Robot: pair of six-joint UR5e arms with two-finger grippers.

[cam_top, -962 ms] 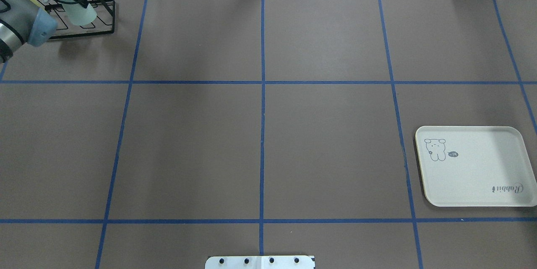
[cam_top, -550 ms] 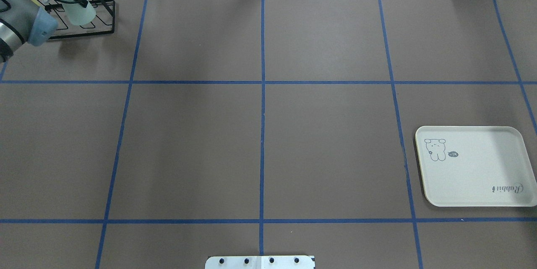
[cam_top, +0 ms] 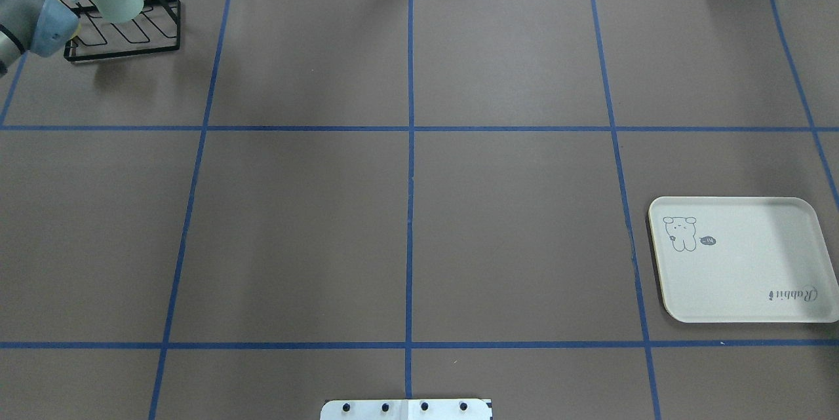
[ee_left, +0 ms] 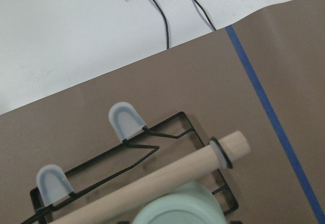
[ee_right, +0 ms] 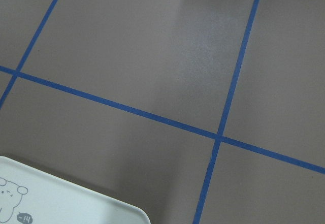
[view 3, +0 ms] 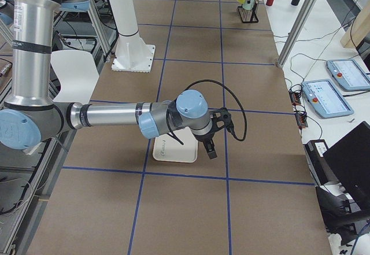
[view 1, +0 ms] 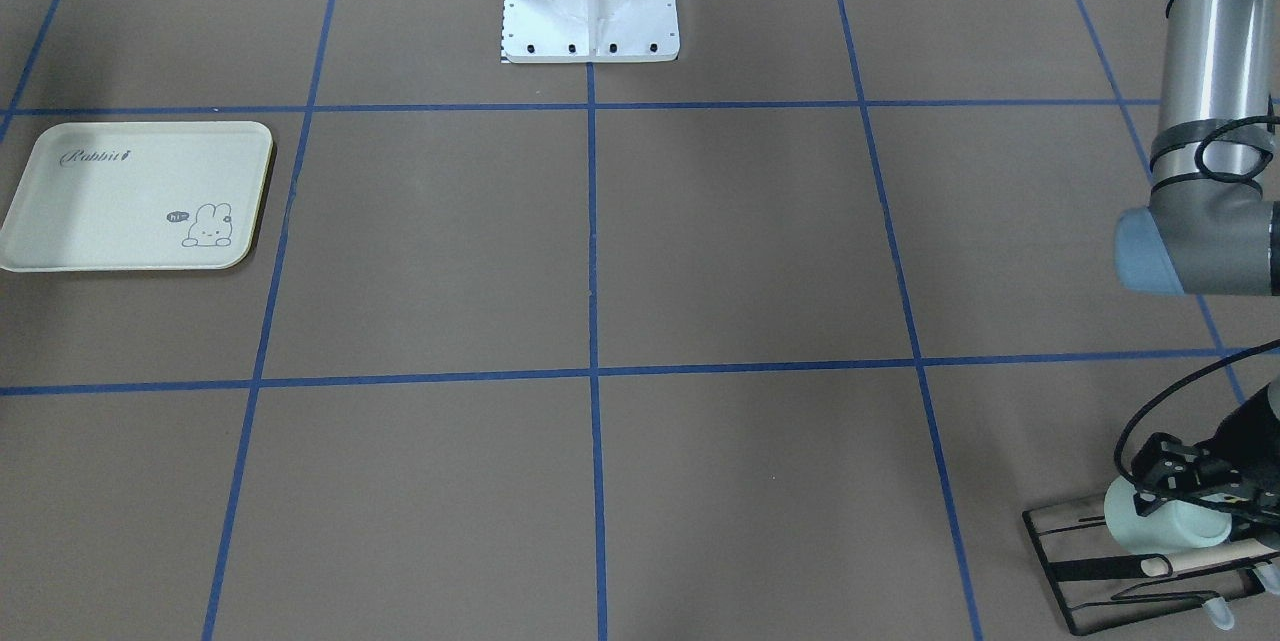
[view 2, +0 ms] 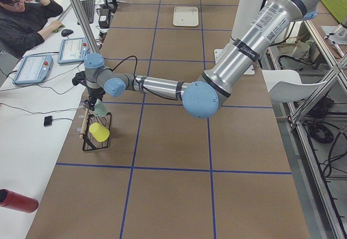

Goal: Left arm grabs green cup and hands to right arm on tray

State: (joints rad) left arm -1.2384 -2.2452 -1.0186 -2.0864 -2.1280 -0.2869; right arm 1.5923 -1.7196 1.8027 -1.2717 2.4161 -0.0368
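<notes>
Front-facing view first: the left arm (view 1: 1205, 71) reaches down at the wire rack (view 1: 1090, 567). The left gripper (view 1: 1185, 491) has its fingers clamped on the green cup (view 1: 1150, 526), which is tilted on its side just above the rack, right by the rack's wooden bar (view 1: 1200, 557). The tray (view 1: 100, 211) lies flat, well apart from the rack, at the table's opposite end. Overhead now: the cup shows over the rack's back half, gripper black above it, the tray far across from the rack. Left side view: the cup hangs under the gripper directly over the rack, a yellow cup (view 2: 99, 132) sits on the rack just beside it, and a person (view 2: 24, 19) is seated at the desk beyond the rack. Right side view: the right arm (view 3: 110, 116) stretches low at the end far from the rack, the right gripper (view 3: 215, 136) over the tray; those fingers are wide open. Left wrist view: the cup's round end at the bottom edge, the wooden bar crossing it, the rack's wires and two pale-capped prongs (ee_left: 124, 120) behind. Right wrist view: a tray corner and blue tape lines (ee_right: 152, 116).
</notes>
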